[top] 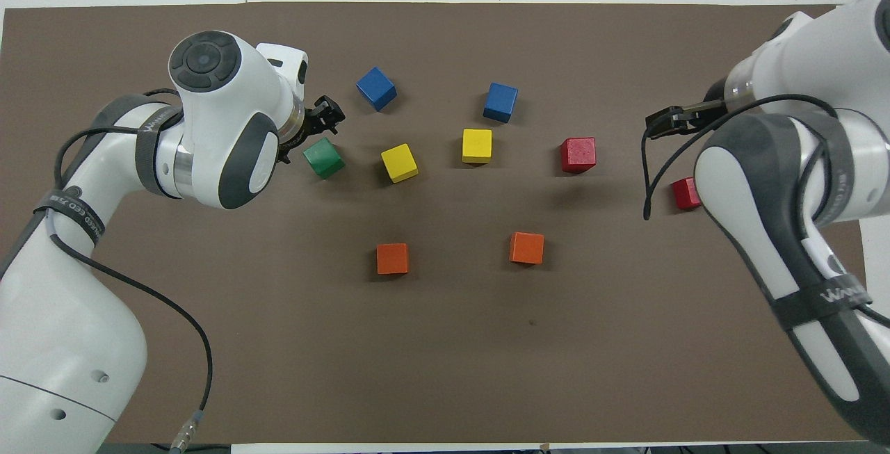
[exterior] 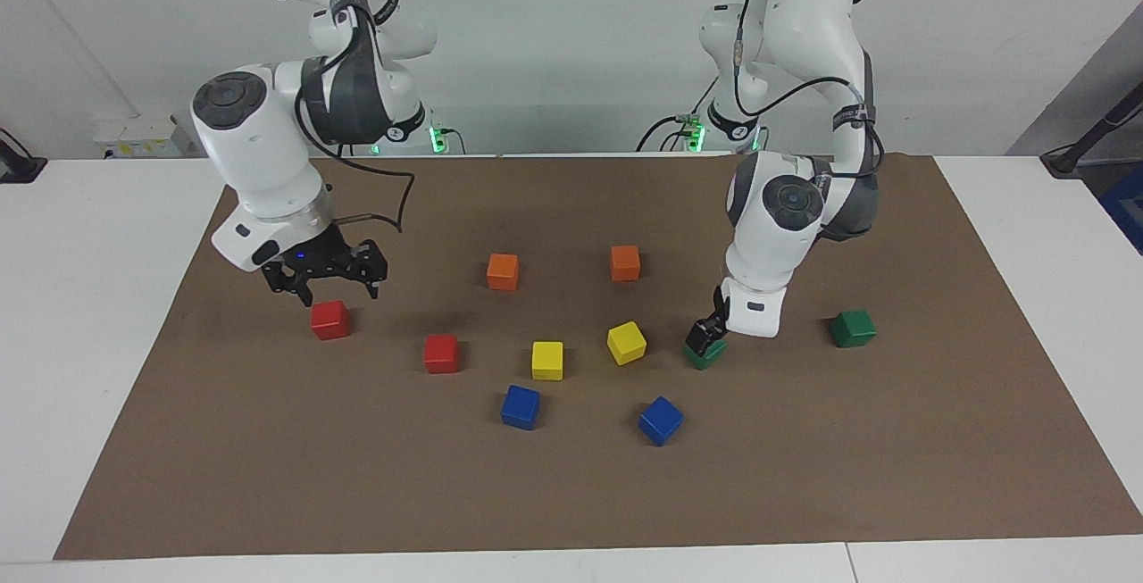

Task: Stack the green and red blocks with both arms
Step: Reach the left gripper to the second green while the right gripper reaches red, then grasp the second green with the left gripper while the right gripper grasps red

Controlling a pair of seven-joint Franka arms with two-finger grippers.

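Two red blocks and two green blocks lie on the brown mat. My right gripper point(exterior: 337, 290) is open and hovers well above the mat near one red block point(exterior: 330, 320), at the right arm's end of the mat. The other red block point(exterior: 441, 353) lies beside it, toward the middle. My left gripper point(exterior: 704, 336) hovers above a green block point(exterior: 707, 355), fingers open; the block rests on the mat. The second green block point(exterior: 853, 328) lies toward the left arm's end. In the overhead view the left gripper point(top: 306, 135) sits by the green block point(top: 324, 158), and the right arm partly covers one red block point(top: 685, 193).
Two orange cubes point(exterior: 503, 271) point(exterior: 625, 262) lie nearer to the robots. Two yellow cubes point(exterior: 547, 360) point(exterior: 626, 342) sit between the red and green blocks. Two blue cubes point(exterior: 521, 406) point(exterior: 661, 420) lie farther out. The brown mat point(exterior: 571, 494) is bare past them.
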